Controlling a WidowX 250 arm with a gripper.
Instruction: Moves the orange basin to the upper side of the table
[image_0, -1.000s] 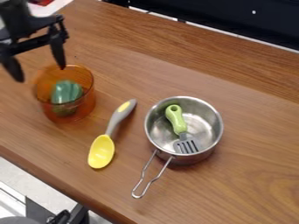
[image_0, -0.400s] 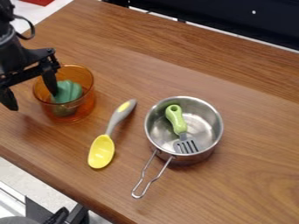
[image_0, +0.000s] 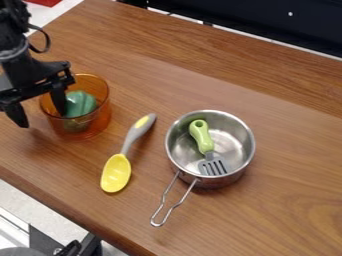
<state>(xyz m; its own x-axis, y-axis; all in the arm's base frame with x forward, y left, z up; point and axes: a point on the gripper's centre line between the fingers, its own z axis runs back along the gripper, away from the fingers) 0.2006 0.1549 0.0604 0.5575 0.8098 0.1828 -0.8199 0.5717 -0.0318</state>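
Looks like lining up the grasp tbh: gripper (image_0: 41, 119) spread open, 1 finger inside the orange basin (image_0: 99, 120), 1 outside, left side of the table (image_0: 267, 215). Next I'd pinch that wall.

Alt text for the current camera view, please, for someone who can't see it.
A black gripper straddles the left wall of an orange basin holding a green object, its fingers apart, one inside and one outside. To the right, on a wooden table, are a yellow-and-gray spoon and a metal pot containing a green-handled spatula.
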